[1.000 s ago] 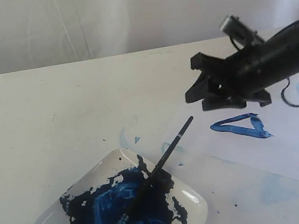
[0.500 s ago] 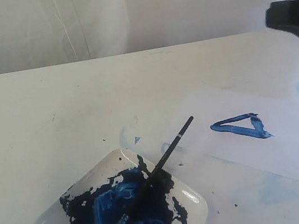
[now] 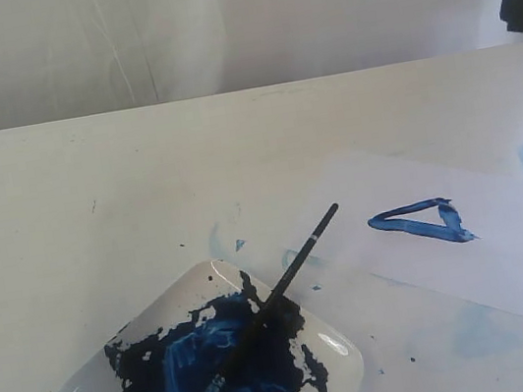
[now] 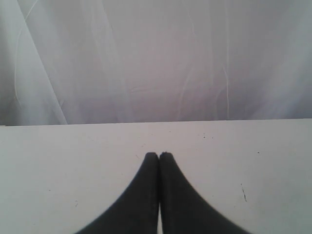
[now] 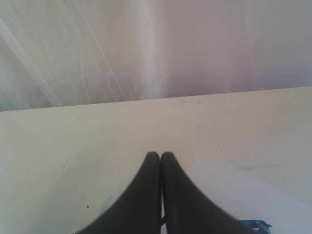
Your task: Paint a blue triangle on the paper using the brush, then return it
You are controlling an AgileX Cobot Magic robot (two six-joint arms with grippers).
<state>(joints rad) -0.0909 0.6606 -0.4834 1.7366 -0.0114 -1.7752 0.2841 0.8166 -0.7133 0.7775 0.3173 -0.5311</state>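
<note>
The blue triangle (image 3: pixel 420 223) is painted on the paper (image 3: pixel 495 254), which is laid flat toward the right edge of the tabletop (image 3: pixel 90 183). The brush (image 3: pixel 261 320) is rested across the paint-smeared dish (image 3: pixel 340 345) at the front edge, with its bristles in the blue paint and its handle tip pointed toward the paper. The right gripper (image 5: pixel 160 155) is clenched empty, jaws pressed together; the left gripper (image 4: pixel 159 155) is likewise clamped on nothing.

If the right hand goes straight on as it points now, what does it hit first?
The right hand, shut, points across the table toward the white curtain. Nothing stands in that line, so the curtain looks first, though depth is unclear.
</note>
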